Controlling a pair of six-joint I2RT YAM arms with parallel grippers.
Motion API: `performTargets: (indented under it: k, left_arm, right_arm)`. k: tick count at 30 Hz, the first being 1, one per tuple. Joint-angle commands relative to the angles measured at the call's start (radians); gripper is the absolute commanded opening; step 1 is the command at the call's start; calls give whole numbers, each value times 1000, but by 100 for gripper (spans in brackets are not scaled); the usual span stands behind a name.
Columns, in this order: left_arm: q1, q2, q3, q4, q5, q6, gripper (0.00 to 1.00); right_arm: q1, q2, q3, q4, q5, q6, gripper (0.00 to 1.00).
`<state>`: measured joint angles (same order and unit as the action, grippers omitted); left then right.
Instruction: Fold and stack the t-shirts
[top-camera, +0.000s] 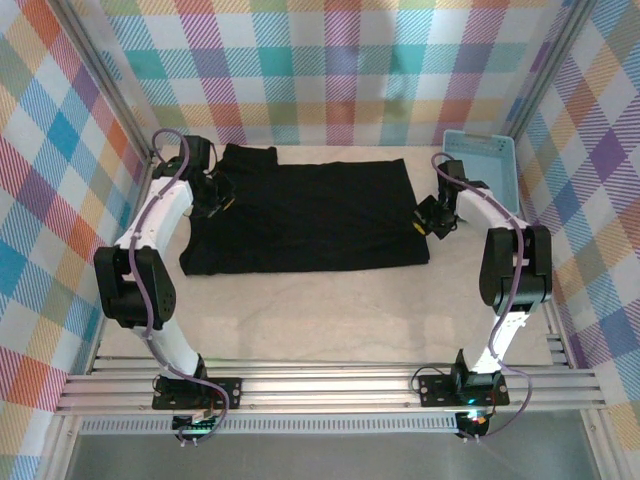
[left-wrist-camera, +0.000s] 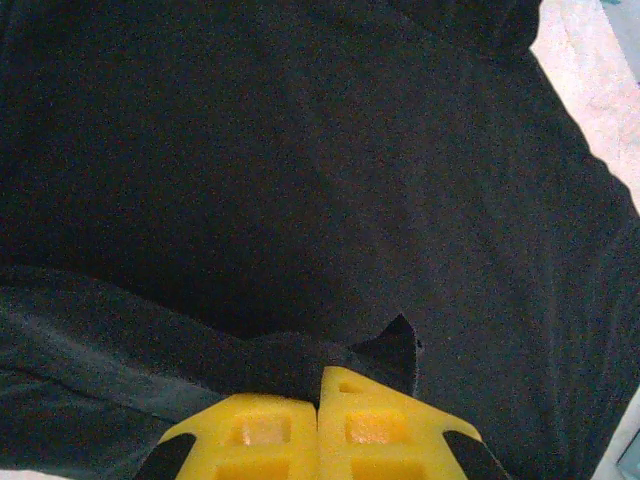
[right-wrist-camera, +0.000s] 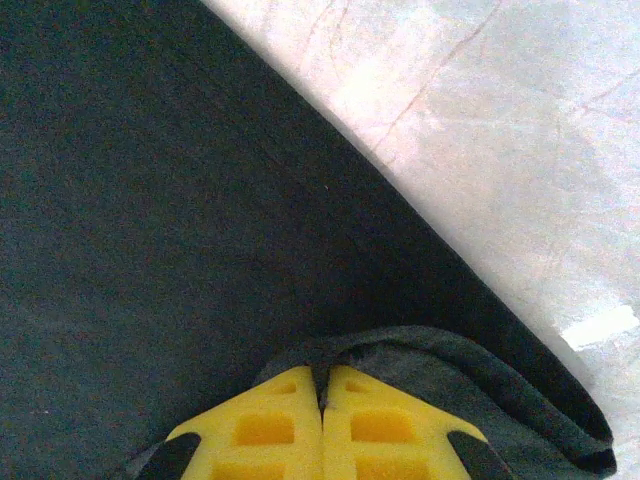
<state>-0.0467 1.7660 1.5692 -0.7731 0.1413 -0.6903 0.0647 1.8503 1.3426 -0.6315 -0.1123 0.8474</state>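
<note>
Risk: black t-shirt, folded in half lengthwise on table, pinched at opposite side edges by left gripper and right gripper, both clamped on thin folds; uneven lift could slip cloth or skew fold.

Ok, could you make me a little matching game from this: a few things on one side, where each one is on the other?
1 shirt
2 basket
3 left gripper
4 right gripper

A far right corner
B shut on the shirt's left edge
C shut on the shirt's right edge
D lying folded across the middle of the table

Pairs: 1-D, 2-A, 3-B, 4-C
</note>
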Motion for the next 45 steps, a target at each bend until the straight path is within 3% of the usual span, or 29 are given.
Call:
performTargets:
  k: [1,7,9,11,12,15,17,23,26,33,38,42,45]
  left_arm:
    - [19,36,49,19,3,20,0]
    - [25,143,134,5,11,41,0]
    - [32,186,189,-17,2,53,0]
    - [44,206,235,-38,-7,58,8]
    - [47,205,250,-50,-11,61,14]
    - [48,139,244,-102,-70,68,66]
    - [51,64,192,-148,-122,64,74]
    - [81,-174,-200,-138,-19,-22,65]
    - [88,-198,-353,-69,25,-80,59]
    - [154,-68,-431,44,4,-152,51]
    - [230,-25,-477,53,-95,-179,47]
    - [315,-16,-540,70,-83,-190,46]
    - [331,-18,-550,72,-66,-174,46]
  right_arm:
    - [-11,25,43,-32,23,-19,0]
    - [-11,66,67,-4,14,-21,0]
    - [-14,80,85,-3,12,-36,8]
    - [-19,83,109,-19,13,-54,15]
    - [-21,72,116,-28,13,-65,21]
    - [-22,-6,93,-33,29,-98,34]
    - [-21,-76,46,-29,31,-113,37]
    - [16,-251,-174,30,7,-146,30]
    - [30,-278,-270,86,-12,-149,27]
    - [35,-164,-298,136,-91,-143,21]
    - [32,-70,-264,111,-48,-159,21]
    - [15,-4,-223,44,3,-168,20]
    - [15,-8,-234,32,17,-172,20]
